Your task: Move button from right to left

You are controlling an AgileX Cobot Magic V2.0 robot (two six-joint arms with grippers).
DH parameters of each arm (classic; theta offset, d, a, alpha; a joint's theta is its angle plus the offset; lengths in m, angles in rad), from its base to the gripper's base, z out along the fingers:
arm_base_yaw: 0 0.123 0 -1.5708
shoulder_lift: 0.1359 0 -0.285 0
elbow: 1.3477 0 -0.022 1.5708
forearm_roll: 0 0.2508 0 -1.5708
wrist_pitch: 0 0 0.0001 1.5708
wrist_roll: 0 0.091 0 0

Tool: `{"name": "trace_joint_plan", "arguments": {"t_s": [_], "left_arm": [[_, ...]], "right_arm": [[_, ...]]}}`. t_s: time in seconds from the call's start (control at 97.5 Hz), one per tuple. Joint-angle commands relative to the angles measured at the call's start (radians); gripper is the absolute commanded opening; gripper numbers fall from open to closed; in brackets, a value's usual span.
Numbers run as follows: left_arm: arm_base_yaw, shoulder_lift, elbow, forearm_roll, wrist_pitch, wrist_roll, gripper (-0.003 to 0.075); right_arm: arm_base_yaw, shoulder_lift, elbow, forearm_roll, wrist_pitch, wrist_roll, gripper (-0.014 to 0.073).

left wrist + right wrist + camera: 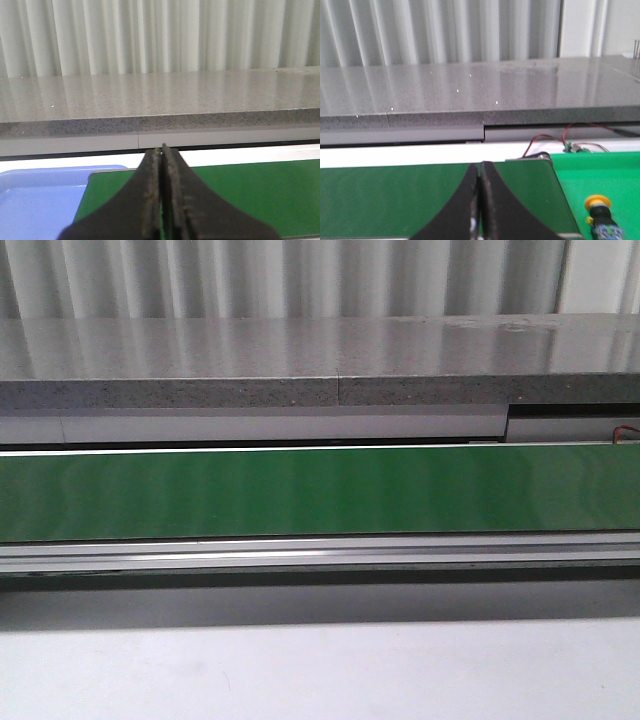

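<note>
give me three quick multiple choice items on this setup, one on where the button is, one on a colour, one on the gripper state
1. Which view shows the button?
A. front view
B. left wrist view
C. right wrist view

2. What colour is the tray in the left wrist view?
A. blue
B. red
C. yellow

3. How does the right gripper stand?
A. wide open
B. shut with nothing between its fingers
C. shut on the button

Answers:
1. C, its yellow cap sits on a green surface beside the belt, only in the right wrist view.
2. A, a pale blue tray lies at the belt's end.
3. B, the fingers meet and the button lies apart from them.
</note>
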Motion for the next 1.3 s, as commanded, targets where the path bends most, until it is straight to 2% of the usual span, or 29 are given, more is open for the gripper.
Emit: {"name": "trace_joint_plan", "arguments": {"t_s": [0.0, 0.41, 0.626, 0.861, 0.954, 1.077, 1.169, 1.179, 1.292], "left_arm": [[-0.005, -0.035, 0.025, 0.001, -0.080, -0.009, -0.0020], [-0.005, -0.035, 0.025, 0.001, -0.080, -0.009, -0.0020], [-0.005, -0.035, 0.025, 0.001, -0.080, -0.009, -0.0020], [-0.005, -0.035, 0.025, 0.001, -0.080, -0.009, -0.0020], [-0.005, -0.035, 0.025, 0.001, -0.080, -0.009, -0.0020], [-0.005, -0.035, 0.025, 0.001, -0.080, -0.009, -0.0020], [-0.005, -0.035, 0.025, 0.001, -0.080, -0.009, -0.0020], [-0.005, -0.035, 0.025, 0.001, -0.080, -0.009, -0.0020], [-0.005, -0.035, 0.025, 0.001, -0.080, -0.009, -0.0020]], "right_arm": [[0.002, 0.064, -0.117, -0.014, 0.073, -0.004, -0.0068], [0.002, 0.501, -0.500, -0.020, 0.537, -0.004, -0.0068], [0.002, 0.650, -0.538, -0.020, 0.530, -0.004, -0.0068], [0.002, 0.720, -0.538, -0.013, 0.570, -0.004, -0.0048], [0.002, 0.721, -0.538, -0.008, 0.581, -0.004, 0.0054], [0.002, 0.721, -0.538, -0.008, 0.588, -0.004, 0.0296], [0.002, 0.721, -0.538, -0.006, 0.573, -0.004, 0.0504], [0.000, 0.721, -0.541, 0.010, 0.511, 0.001, 0.0645], [0.000, 0.751, -0.573, 0.010, 0.509, 0.042, 0.0645]]}}
